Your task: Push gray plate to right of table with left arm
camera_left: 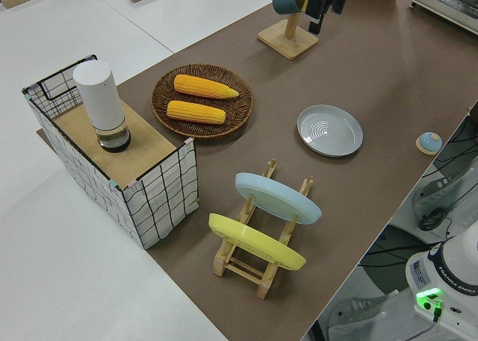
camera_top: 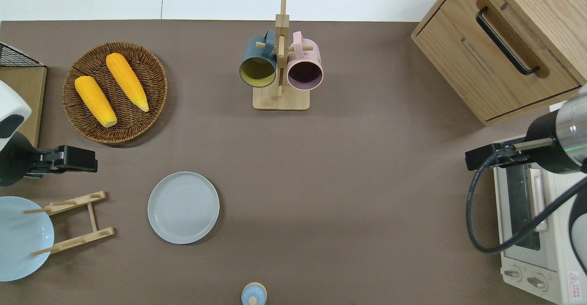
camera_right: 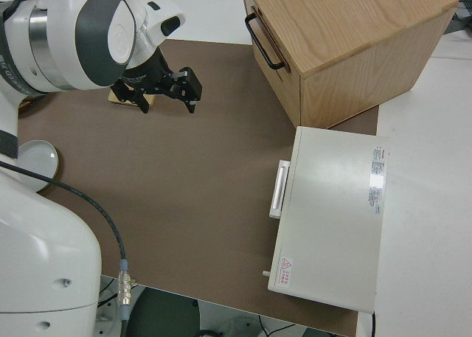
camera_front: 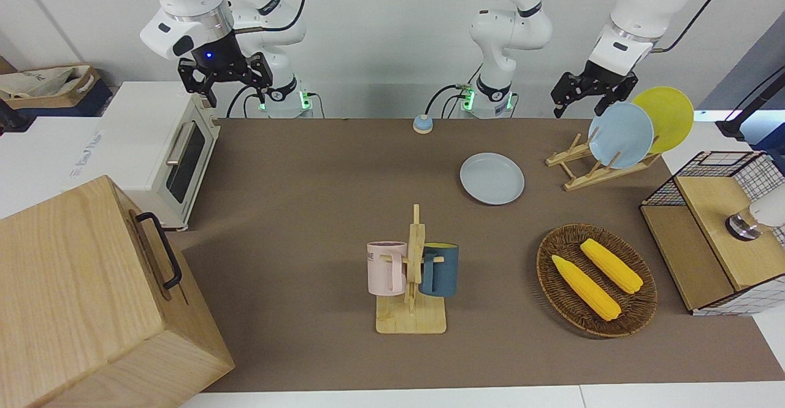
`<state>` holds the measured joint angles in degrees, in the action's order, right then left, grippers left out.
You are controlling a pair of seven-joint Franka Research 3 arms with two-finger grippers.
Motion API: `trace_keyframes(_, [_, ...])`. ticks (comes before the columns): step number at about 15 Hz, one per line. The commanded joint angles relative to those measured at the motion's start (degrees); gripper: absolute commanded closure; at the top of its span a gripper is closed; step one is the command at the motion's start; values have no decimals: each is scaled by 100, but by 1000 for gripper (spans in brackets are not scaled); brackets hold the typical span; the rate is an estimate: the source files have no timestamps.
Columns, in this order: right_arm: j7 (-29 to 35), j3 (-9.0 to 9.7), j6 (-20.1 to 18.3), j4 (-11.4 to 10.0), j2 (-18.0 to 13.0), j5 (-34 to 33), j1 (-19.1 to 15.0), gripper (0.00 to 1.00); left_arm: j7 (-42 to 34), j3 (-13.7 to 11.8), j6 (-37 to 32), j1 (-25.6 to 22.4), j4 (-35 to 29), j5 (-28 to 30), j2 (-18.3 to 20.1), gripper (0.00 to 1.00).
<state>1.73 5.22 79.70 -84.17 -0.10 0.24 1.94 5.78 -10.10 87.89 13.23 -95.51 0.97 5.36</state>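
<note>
The gray plate (camera_front: 492, 178) lies flat on the brown table (camera_front: 306, 169), nearer to the robots than the mug stand. It also shows in the overhead view (camera_top: 183, 207) and the left side view (camera_left: 330, 130). My left gripper (camera_front: 579, 102) is open and empty, up in the air. In the overhead view it (camera_top: 89, 164) is over the table between the wicker basket and the plate rack, toward the left arm's end from the gray plate, apart from it. My right gripper (camera_front: 233, 92) is open and parked.
A wooden rack (camera_front: 589, 169) holds a sky-blue plate (camera_front: 620, 135) and a yellow plate (camera_front: 668, 113). A wicker basket (camera_front: 596, 279) holds two corn cobs. A mug stand (camera_front: 412, 279), a wooden cabinet (camera_front: 92, 297), a toaster oven (camera_front: 159, 150) and a wire crate (camera_front: 723, 230) stand around.
</note>
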Motion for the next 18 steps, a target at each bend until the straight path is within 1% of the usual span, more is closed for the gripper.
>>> trace_keyframes(1, [-15,32,-69,6,-43,46,-63,17,38,-10,333,83,-678,-114,281,13])
trace_keyframes(4, [-6,32,-69,-3,-43,46,-63,17,20,-10,964,83,-1442,-114,518,13])
trace_keyframes(8, [-15,32,-69,-3,-43,46,-63,17,-15,-1,2159,92,-2813,-114,966,11])
trace_keyframes(11, [-15,23,-69,-3,-43,46,-63,17,-15,25,2740,83,-3368,-123,1011,9])
trace_keyframes(14, [-6,32,-69,6,-43,46,-63,17,-15,26,3469,83,-4035,-123,1099,9])
trace_keyframes(16, [-15,32,-69,-3,-43,46,-63,17,-15,26,3874,74,-4387,-123,1090,9])
trace_keyframes(18, [-15,23,-69,-3,-43,46,-63,17,-15,26,4444,66,-4844,-123,1064,9])
